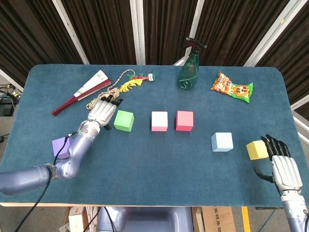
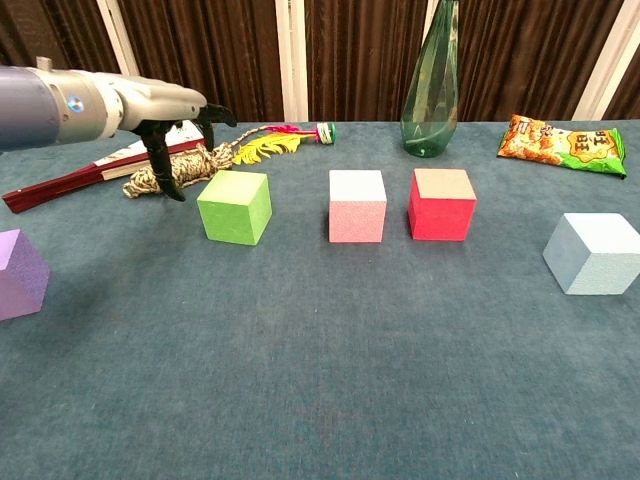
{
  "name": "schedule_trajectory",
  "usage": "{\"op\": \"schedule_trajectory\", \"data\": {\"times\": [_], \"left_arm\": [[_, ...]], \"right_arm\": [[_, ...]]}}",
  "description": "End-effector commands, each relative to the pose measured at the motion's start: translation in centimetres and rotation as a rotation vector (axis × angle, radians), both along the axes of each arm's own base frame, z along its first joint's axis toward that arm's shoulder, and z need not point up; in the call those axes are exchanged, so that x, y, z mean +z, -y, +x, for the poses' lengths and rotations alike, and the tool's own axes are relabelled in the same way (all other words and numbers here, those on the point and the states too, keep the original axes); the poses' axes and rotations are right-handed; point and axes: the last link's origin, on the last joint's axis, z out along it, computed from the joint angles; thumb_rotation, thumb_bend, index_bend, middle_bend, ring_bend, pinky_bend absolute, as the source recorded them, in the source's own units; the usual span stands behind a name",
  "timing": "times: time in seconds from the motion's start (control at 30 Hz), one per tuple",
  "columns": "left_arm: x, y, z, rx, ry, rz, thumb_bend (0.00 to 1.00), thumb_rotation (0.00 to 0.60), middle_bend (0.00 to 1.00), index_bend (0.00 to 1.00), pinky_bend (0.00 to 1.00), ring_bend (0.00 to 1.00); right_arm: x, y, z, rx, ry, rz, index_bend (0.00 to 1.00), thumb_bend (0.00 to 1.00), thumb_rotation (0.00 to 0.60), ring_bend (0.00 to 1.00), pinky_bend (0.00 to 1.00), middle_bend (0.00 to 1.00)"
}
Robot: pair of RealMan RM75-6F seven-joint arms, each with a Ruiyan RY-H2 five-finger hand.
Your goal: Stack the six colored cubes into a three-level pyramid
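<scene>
A green cube point(image 1: 124, 120) point(image 2: 235, 206), a pink cube point(image 1: 159, 121) point(image 2: 357, 205) and a red cube point(image 1: 184, 120) point(image 2: 441, 204) stand in a row mid-table. Further right lie a light blue cube point(image 1: 222, 141) point(image 2: 594, 253) and a yellow cube point(image 1: 256, 150). The purple cube point(image 1: 61, 146) point(image 2: 19, 274) sits at the left, partly behind my left arm. My left hand point(image 1: 101, 111) point(image 2: 165, 110) hovers just left of the green cube, fingers apart, holding nothing. Near the front right corner my right hand point(image 1: 282, 167) rests open beside the yellow cube.
Along the back lie a folded fan point(image 1: 82, 91), a rope bundle point(image 1: 103, 99), a feather toy point(image 1: 133, 81), a green spray bottle point(image 1: 189, 71) and a snack bag point(image 1: 232, 87). The table's front edge point(image 1: 154, 203) runs close to my right hand.
</scene>
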Motion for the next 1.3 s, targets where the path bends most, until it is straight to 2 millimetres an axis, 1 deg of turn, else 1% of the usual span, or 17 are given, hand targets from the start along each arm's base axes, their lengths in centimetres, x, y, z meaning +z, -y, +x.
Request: {"op": "schedule_trajectory", "data": {"times": [0.03, 0.23, 0.43, 0.47, 0.53, 0.6, 0.63, 0.7, 0.77, 0.93, 1.13, 1.3], "left_arm": [[-0.9, -0.3, 0.4, -0.003, -0.009, -0.014, 0.03, 0.600, 0.19, 0.00, 0.16, 0.06], [-2.6, -0.8, 1.7, -0.017, -0.008, -0.035, 0.03, 0.600, 0.19, 0.00, 0.16, 0.06], [-3.9, -0.8, 2.0, -0.013, -0.016, -0.054, 0.04, 0.600, 0.20, 0.00, 0.16, 0.06], [-4.2, -0.8, 1.9, -0.010, -0.016, -0.056, 0.05, 0.600, 0.21, 0.00, 0.16, 0.06], [-4.6, -0.7, 1.9, -0.004, -0.013, -0.060, 0.08, 0.600, 0.23, 0.00, 0.16, 0.06], [-4.9, -0.6, 1.8, -0.001, -0.012, -0.064, 0.17, 0.600, 0.28, 0.01, 0.17, 0.06], [-5.1, -0.6, 1.8, 0.001, -0.013, -0.065, 0.22, 0.600, 0.32, 0.02, 0.18, 0.07], [-5.2, -0.5, 1.7, 0.003, -0.011, -0.060, 0.30, 0.600, 0.38, 0.06, 0.19, 0.09], [-5.2, -0.5, 1.8, 0.007, 0.001, -0.052, 0.33, 0.600, 0.41, 0.07, 0.20, 0.10], [-5.2, -0.2, 2.3, 0.040, 0.067, -0.028, 0.34, 0.600, 0.42, 0.09, 0.20, 0.12], [-5.3, 0.3, 3.8, 0.057, 0.142, -0.007, 0.34, 0.600, 0.42, 0.10, 0.20, 0.12], [-5.5, 0.5, 4.6, 0.084, 0.183, -0.011, 0.34, 0.600, 0.42, 0.10, 0.20, 0.12]], "right_arm": [[0.0, 0.0, 0.0, 0.000, 0.001, 0.002, 0.00, 0.30, 0.600, 0.00, 0.00, 0.00], [-0.1, 0.1, 0.1, -0.001, 0.006, 0.008, 0.00, 0.30, 0.600, 0.00, 0.00, 0.00], [-0.1, 0.1, 0.0, -0.005, 0.013, 0.007, 0.00, 0.30, 0.600, 0.00, 0.00, 0.00], [-0.1, 0.1, 0.0, -0.006, 0.014, 0.007, 0.00, 0.30, 0.600, 0.00, 0.00, 0.00], [0.0, 0.1, 0.0, -0.006, 0.016, 0.006, 0.00, 0.30, 0.600, 0.00, 0.00, 0.00], [0.0, 0.1, 0.0, -0.007, 0.019, 0.005, 0.00, 0.30, 0.600, 0.00, 0.00, 0.00], [0.0, 0.1, 0.0, -0.008, 0.020, 0.004, 0.00, 0.30, 0.600, 0.00, 0.00, 0.00], [0.0, 0.1, 0.0, -0.009, 0.021, 0.003, 0.00, 0.30, 0.600, 0.00, 0.00, 0.00], [0.1, 0.1, -0.1, -0.011, 0.022, 0.002, 0.00, 0.31, 0.600, 0.00, 0.00, 0.00], [0.2, 0.1, -0.1, -0.015, 0.028, 0.000, 0.00, 0.30, 0.600, 0.00, 0.00, 0.00], [0.2, 0.0, -0.1, -0.014, 0.032, 0.001, 0.00, 0.30, 0.600, 0.00, 0.00, 0.00], [0.2, 0.0, -0.1, -0.015, 0.040, 0.005, 0.00, 0.30, 0.600, 0.00, 0.00, 0.00]]}}
